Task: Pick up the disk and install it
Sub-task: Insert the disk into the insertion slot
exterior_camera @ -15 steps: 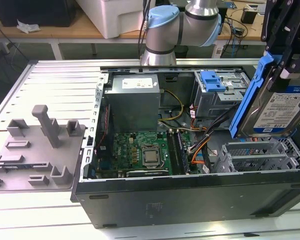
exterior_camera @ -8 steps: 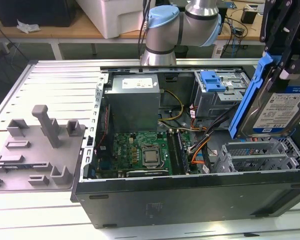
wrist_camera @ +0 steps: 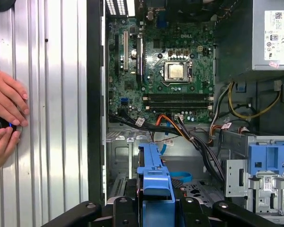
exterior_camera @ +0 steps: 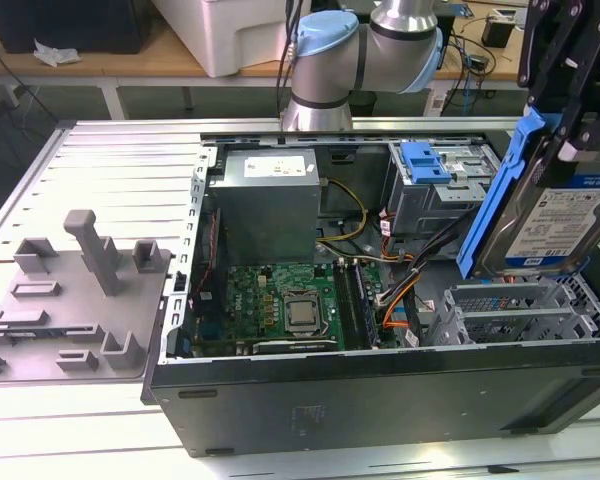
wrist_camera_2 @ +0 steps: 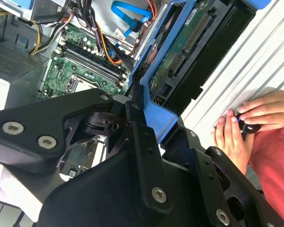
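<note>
Exterior view: disk (exterior_camera: 565,220) held abv cage (exterior_camera: 500,312), cables (exterior_camera: 410,290) beside.

Bright, even room light, with soft shadows inside the open case (exterior_camera: 380,400).

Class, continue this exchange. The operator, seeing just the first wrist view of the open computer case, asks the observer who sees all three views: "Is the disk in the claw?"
Observer: Yes. In the exterior view the claw grips the disk, with its white-and-blue label showing.
Operator: Is it seated?
Observer: No. It hangs tilted above the metal drive bay, at the exterior view's right.
Operator: Anything beside the case?
Observer: A grey fixture tray lies at the exterior view's left.
</note>
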You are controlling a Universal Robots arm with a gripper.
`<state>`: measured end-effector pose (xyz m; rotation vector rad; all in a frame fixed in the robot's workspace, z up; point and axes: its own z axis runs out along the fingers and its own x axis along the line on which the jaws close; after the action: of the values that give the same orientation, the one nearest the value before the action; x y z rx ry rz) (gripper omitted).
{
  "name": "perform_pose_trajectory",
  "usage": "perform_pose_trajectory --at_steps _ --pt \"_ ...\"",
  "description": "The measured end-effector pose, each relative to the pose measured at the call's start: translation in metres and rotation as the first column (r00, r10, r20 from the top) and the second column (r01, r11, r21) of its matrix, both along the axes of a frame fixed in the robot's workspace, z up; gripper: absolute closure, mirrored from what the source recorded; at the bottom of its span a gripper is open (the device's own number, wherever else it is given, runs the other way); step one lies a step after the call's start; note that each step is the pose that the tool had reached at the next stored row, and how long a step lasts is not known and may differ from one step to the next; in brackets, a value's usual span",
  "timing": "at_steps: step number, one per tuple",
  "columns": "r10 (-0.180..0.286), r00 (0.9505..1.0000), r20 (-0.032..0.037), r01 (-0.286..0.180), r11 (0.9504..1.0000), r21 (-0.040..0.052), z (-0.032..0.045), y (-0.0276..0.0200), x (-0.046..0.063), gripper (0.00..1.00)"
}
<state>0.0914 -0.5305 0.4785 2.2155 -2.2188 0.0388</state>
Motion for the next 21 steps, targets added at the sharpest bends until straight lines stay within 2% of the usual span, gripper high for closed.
perform_pose_trajectory --at_steps 8,21 --pt "0.008 1.0 0.0 -0.008 1.0 0.0 -0.0024 -0.0001 0.0 0.63" --pt "0.009 1.0 0.0 -0.009 1.0 0.0002 -0.0065 -0.0038 0.0001 0.63"
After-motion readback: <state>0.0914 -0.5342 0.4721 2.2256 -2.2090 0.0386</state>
